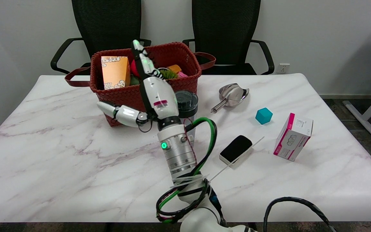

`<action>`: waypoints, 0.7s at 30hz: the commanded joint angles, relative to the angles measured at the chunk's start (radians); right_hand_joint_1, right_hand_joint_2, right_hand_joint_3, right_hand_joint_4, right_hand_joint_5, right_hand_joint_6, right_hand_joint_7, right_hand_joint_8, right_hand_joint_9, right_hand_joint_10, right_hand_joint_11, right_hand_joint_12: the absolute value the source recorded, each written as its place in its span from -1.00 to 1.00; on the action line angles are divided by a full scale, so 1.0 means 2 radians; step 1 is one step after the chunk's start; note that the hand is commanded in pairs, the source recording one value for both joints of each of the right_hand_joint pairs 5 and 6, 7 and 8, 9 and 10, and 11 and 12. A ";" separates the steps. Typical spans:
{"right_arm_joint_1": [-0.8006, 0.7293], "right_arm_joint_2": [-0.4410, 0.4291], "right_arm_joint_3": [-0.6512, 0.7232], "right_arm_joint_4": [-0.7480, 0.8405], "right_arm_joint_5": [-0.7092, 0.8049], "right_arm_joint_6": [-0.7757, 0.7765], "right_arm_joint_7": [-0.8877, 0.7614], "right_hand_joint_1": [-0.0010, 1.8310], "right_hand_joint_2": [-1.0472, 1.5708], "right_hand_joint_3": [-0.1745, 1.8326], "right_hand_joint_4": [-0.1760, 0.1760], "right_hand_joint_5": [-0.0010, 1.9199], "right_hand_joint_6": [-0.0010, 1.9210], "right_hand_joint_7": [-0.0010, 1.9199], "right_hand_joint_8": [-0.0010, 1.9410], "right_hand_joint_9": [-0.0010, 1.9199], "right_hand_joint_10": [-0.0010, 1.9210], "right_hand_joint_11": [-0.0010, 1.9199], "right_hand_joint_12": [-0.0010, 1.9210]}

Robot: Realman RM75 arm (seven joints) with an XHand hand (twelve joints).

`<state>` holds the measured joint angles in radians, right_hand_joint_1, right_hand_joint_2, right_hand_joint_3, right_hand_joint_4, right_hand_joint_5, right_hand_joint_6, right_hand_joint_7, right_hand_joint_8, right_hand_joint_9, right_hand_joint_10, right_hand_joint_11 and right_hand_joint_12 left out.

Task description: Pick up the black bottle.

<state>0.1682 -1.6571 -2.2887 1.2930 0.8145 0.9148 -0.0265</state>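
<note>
The black bottle [187, 103] stands upright on the marble table, just in front of the red basket. Only its round black lid and a strip of its body show; the wrist hides the rest. My right hand [158, 96] is directly left of the lid, close against it, though I cannot tell whether it touches. The fingers [142, 61] stretch straight up across the basket, and the thumb sticks out to the left. The hand holds nothing.
A red woven basket [192, 82] behind the hand holds an orange box [115, 71] and other items. To the right lie a metal scoop [230, 95], a teal cube [264, 116], a black-topped block [236, 149] and a pink-and-white box [293, 136]. Two black chairs stand behind the table.
</note>
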 commanded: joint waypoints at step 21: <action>-0.065 0.104 0.010 0.131 0.132 0.107 -0.005 -0.08 0.32 -1.00 0.00 -1.00 -1.00 -1.00 -1.00 -1.00 -1.00 -1.00 -1.00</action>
<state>0.1084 -1.5369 -2.2778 1.4690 0.9547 1.0536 -0.0326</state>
